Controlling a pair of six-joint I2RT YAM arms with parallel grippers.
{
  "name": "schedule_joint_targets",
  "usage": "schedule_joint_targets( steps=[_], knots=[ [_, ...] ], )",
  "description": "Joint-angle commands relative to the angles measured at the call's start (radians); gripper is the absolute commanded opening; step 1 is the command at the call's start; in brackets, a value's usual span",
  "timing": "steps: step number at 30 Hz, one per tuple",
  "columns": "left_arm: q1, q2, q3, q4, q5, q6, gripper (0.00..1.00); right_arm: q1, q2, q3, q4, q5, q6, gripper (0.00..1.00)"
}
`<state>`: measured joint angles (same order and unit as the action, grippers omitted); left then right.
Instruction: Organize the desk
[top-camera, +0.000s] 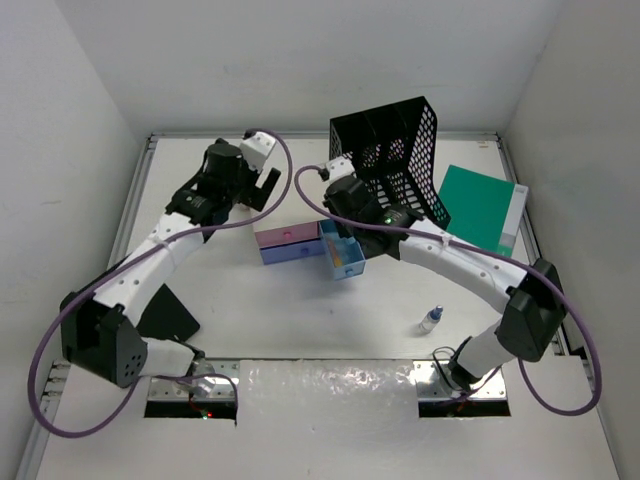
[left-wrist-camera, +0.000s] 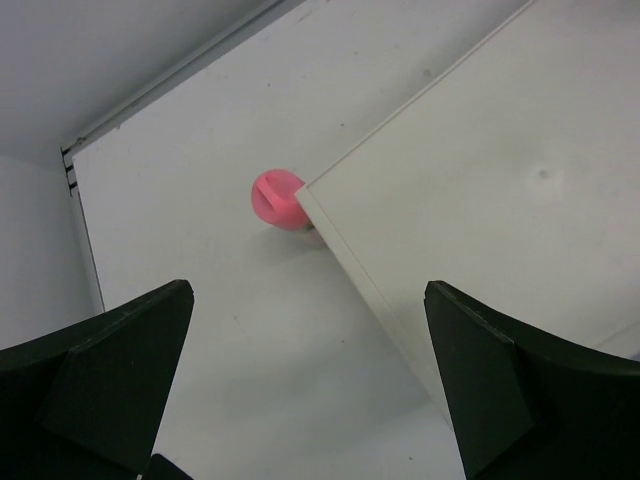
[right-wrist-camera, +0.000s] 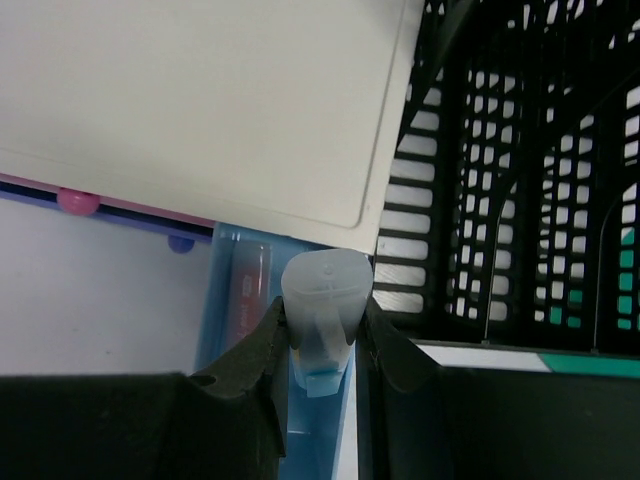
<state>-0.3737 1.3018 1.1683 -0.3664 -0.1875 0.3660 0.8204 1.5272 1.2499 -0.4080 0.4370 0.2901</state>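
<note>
The white desk (top-camera: 300, 320) carries a small cream-topped drawer box (top-camera: 285, 243) with pink and blue drawers. One blue drawer (top-camera: 343, 256) is pulled open. My right gripper (right-wrist-camera: 322, 320) is shut on a small tube with a translucent cap (right-wrist-camera: 325, 295) and holds it over the open blue drawer (right-wrist-camera: 225, 300), which has a red stick (right-wrist-camera: 250, 285) in it. In the top view the right gripper (top-camera: 340, 222) is above that drawer. My left gripper (left-wrist-camera: 310, 380) is open and empty, above the desk beside the box's corner and a pink object (left-wrist-camera: 277, 198); it also shows from above (top-camera: 264, 187).
A black mesh file organizer (top-camera: 395, 160) stands behind the right gripper, close to the box (right-wrist-camera: 520, 180). A green book (top-camera: 482, 205) lies at the right. A small bottle (top-camera: 430, 320) lies near the front right. A black wedge (top-camera: 168, 315) sits at the front left.
</note>
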Motion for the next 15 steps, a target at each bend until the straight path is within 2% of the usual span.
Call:
schedule_joint_targets(
  steps=[1, 6, 10, 11, 12, 14, 15],
  knots=[
    [-0.005, 0.049, 0.024, 0.106, -0.059, 0.007, 1.00, 0.003, 0.016, 0.031, -0.034, 0.045, 0.056, 0.00],
    [-0.004, 0.111, 0.034, 0.130, -0.063, 0.010, 1.00, 0.003, 0.039, 0.011, -0.069, 0.008, 0.086, 0.00],
    [-0.005, 0.149, 0.034, 0.144, -0.067, 0.014, 1.00, 0.006, 0.059, 0.025, -0.118, -0.026, 0.090, 0.13],
    [-0.005, 0.162, 0.036, 0.145, -0.067, 0.016, 1.00, 0.008, 0.060, 0.028, -0.124, -0.027, 0.092, 0.22],
    [-0.005, 0.169, 0.036, 0.146, -0.069, 0.017, 1.00, 0.008, 0.059, 0.031, -0.129, -0.027, 0.092, 0.41],
    [-0.005, 0.189, 0.037, 0.150, -0.076, 0.024, 1.00, 0.010, 0.057, 0.043, -0.147, -0.030, 0.086, 0.52],
    [-0.005, 0.189, 0.037, 0.150, -0.076, 0.024, 0.99, 0.011, 0.056, 0.048, -0.150, -0.032, 0.084, 0.52]
  ],
)
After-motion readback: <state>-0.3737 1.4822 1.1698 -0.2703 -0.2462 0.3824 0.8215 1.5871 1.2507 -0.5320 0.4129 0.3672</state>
